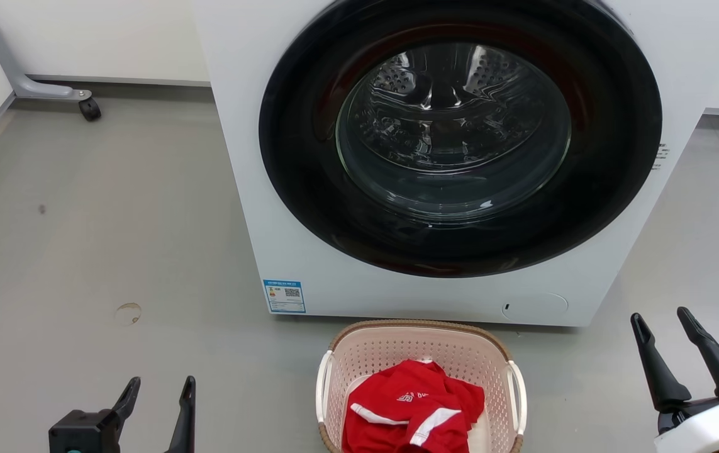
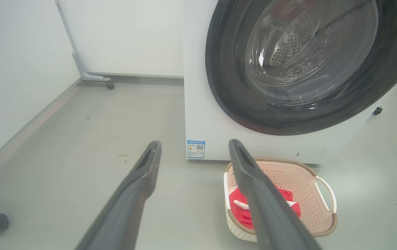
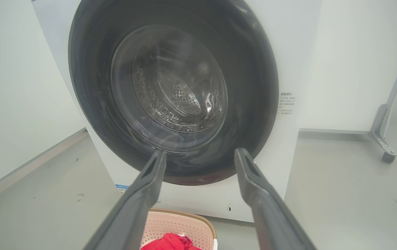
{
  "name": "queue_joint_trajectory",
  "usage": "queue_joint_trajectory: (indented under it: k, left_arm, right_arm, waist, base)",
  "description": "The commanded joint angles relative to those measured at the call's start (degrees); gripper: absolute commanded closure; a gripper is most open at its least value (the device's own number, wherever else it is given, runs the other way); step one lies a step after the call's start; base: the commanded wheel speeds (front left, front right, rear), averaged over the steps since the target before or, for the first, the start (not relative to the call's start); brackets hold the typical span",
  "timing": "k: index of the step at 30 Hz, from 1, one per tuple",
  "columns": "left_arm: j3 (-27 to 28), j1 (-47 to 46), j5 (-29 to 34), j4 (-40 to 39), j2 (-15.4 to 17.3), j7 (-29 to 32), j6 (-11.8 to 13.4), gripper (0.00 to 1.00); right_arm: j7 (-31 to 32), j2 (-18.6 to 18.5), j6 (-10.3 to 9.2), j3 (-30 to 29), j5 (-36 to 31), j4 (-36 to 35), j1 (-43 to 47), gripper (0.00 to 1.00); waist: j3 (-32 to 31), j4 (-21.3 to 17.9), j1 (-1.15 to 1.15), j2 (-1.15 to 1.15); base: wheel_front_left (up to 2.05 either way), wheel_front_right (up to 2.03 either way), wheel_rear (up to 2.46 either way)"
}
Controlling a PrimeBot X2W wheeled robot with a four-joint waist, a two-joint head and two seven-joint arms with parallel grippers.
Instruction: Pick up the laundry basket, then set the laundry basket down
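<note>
We find the laundry basket (image 1: 421,352) on the floor (image 1: 114,220) at the washing machine's (image 1: 346,296) 6 o'clock, handles (image 1: 323,387) toward 9 and 3. The left jaws and right jaws hang released and empty, flanking it about equally.

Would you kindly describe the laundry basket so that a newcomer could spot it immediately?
Find the big white front-loading washing machine. On the grey floor just before it sits the pale pink perforated plastic laundry basket, brown-rimmed, white-handled, holding a red garment.
</note>
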Motion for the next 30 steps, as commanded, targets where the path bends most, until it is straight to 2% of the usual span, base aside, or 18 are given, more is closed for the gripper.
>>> queue_joint_trajectory:
  k: [1, 30]
  left_arm:
    - [2.10, -2.36, 0.41, -1.70, 1.31, 0.22, -0.23, 0.00]
    - [1.60, -3.25, -0.30, -1.57, 2.29, 1.00, -1.05, 0.00]
  right_arm:
    - [0.18, -1.55, -0.16, 0.62, -0.55, -1.58, -1.49, 0.00]
    - [0.55, -1.51, -0.16, 0.28, -1.12, -2.39, -1.53, 0.00]
  waist:
    - [-0.04, -0.05, 0.00, 0.00]
    - [-0.63, -0.15, 0.00, 0.00]
  base:
    - [0.00, 0.00, 0.00]
    - [0.00, 0.00, 0.00]
